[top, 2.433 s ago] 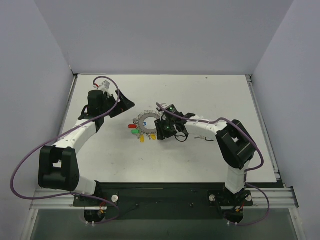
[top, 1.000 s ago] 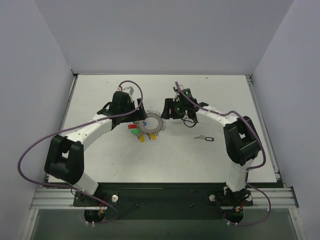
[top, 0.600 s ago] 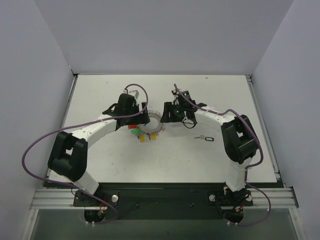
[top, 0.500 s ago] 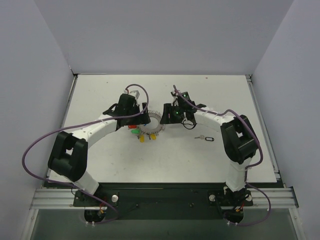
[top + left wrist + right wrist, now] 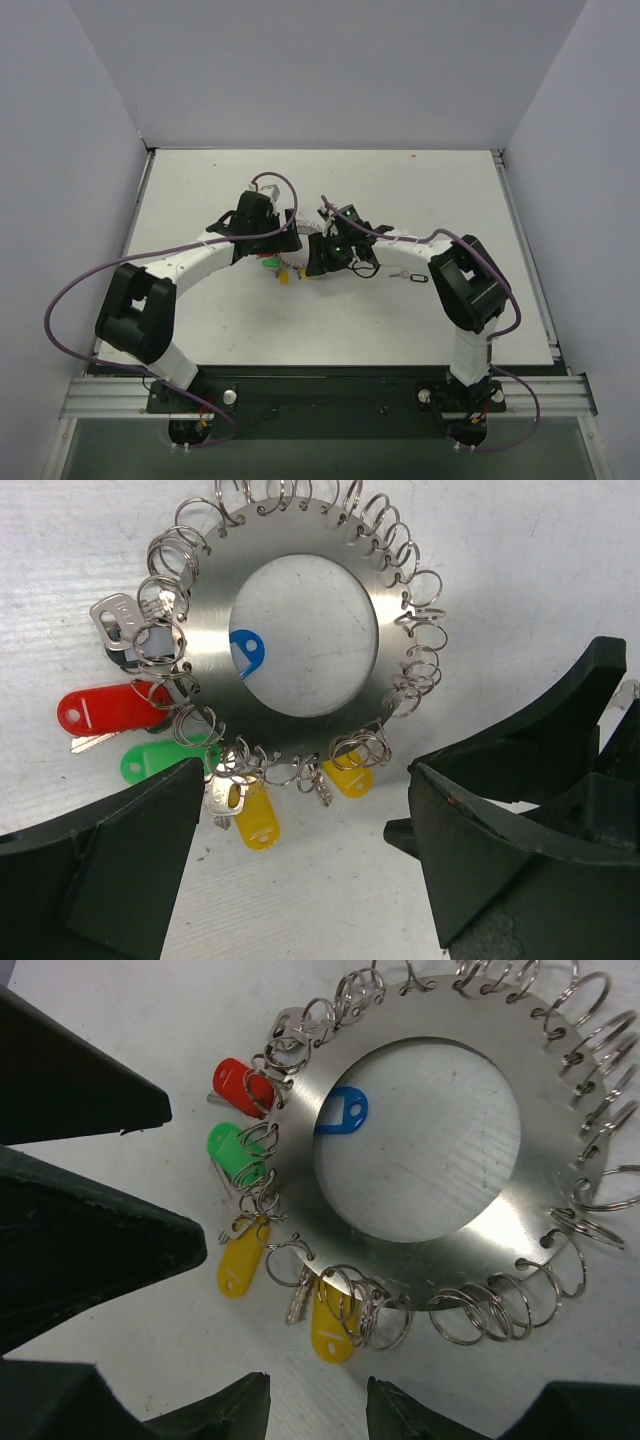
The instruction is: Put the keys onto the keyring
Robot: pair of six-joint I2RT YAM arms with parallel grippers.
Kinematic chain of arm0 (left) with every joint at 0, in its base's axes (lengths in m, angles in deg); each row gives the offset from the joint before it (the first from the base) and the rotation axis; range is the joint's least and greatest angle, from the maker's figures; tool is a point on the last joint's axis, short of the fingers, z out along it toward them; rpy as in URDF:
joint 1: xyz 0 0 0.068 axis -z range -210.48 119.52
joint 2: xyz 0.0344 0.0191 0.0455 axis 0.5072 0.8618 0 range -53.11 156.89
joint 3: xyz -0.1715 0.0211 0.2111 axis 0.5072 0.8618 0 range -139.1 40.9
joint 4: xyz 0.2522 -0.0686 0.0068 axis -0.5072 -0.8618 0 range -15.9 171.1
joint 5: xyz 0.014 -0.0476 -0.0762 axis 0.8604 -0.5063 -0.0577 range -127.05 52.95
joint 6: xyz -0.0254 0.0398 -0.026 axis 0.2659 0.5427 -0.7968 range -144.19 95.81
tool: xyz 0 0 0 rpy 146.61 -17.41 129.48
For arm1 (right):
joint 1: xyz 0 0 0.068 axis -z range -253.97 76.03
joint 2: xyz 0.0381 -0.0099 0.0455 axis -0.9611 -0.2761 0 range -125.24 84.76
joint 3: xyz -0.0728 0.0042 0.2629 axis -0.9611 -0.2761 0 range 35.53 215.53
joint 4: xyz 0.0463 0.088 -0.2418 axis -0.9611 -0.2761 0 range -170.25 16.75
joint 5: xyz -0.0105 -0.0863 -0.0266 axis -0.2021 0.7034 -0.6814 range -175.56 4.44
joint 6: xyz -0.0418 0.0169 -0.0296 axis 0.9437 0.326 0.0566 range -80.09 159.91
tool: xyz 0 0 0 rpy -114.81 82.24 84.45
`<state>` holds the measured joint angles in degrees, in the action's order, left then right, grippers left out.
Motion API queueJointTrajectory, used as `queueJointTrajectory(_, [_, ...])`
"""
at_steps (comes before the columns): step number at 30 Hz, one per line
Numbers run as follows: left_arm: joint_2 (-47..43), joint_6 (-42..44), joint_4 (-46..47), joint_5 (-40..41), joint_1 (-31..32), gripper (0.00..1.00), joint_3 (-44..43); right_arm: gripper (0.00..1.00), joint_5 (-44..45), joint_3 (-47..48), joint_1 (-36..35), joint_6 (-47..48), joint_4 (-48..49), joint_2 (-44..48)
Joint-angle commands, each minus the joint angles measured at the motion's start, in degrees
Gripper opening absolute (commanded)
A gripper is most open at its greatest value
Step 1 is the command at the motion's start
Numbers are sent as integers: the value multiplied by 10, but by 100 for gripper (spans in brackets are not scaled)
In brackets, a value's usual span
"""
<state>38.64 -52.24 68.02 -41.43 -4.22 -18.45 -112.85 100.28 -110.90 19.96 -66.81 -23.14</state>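
The keyring point(image 5: 300, 528) is a flat silvery disc with a big hole and small wire loops round its rim, lying on the white table. Keys hang from its near-left loops: red point(image 5: 100, 708), green point(image 5: 155, 760), two yellow point(image 5: 255, 820) and a grey one point(image 5: 125, 630). A blue tag point(image 5: 245, 650) lies inside the hole. My left gripper point(image 5: 300, 880) hovers wide open just before the yellow keys. My right gripper point(image 5: 318, 1410) is open with a narrower gap, empty, close to a yellow key point(image 5: 330, 1332) on the keyring point(image 5: 450, 1250). In the top view both grippers cover most of the keyring point(image 5: 291, 243).
One loose key with a black head point(image 5: 415, 276) lies on the table to the right of the right gripper point(image 5: 320, 257). The left gripper's black fingers point(image 5: 100, 1240) fill the left of the right wrist view. Grey walls close in the table on three sides.
The right gripper swung from the ring's far right side down over its near edge, its jaws narrowing. The left gripper edged closer to the ring. The ring stayed put.
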Motion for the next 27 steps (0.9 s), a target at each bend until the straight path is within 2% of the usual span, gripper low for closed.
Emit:
queueJointTrajectory(1, [-24, -4, 24, -8, 5, 93, 4, 42, 10, -2, -3, 20, 16, 7])
queueJointTrajectory(12, [-30, -4, 30, -12, 5, 93, 10, 40, 19, 12, 0, 41, 32, -25])
queueJointTrajectory(18, [-33, -4, 30, -11, 5, 93, 13, 36, 23, 3, 0, 39, 64, -37])
queueJointTrajectory(21, [-34, -3, 30, -12, 5, 93, 16, 29, 24, 9, 0, 37, 74, -43])
queueJointTrajectory(25, [-46, -4, 34, -12, 5, 93, 24, 0, 20, 16, 0, 39, 74, -48])
queueJointTrajectory(27, [-53, -5, 35, -7, 5, 93, 31, 0, 16, 10, 0, 41, 79, -36])
